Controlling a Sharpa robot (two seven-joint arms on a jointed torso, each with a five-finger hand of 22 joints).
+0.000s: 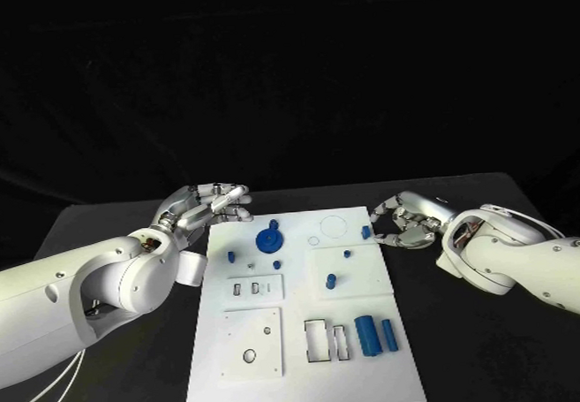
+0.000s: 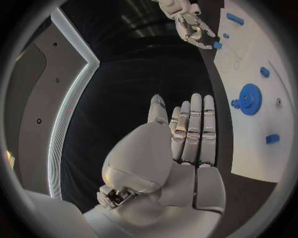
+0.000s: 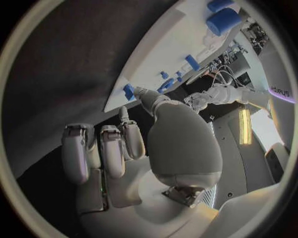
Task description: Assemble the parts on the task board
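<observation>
A: Okay, right hand [image 1: 406, 222] first?
B: At the board's [image 1: 302, 377] far right edge, thumb tip by a small blue peg [image 1: 366, 231]. Whether it pinches it, can't tell.
A: Left hand [image 1: 209, 206]?
B: Flat, fingers straight, holding nothing, just beside the board's far left corner.
A: Parts?
B: Gear [image 1: 267, 240] on the board's far half, two cylinders [image 1: 369, 332] lie nearer.
A: Risk?
B: Thumb probably nudges the peg off the edge; the left hand could bump the board.

The task board [image 1: 302, 368] lies mid-table [image 1: 112, 225] — the gear [image 1: 267, 240] near its far end, two cylinders [image 1: 367, 334] near its right front; left hand [image 1: 209, 205] and right hand [image 1: 406, 222] flank its far corners.
</observation>
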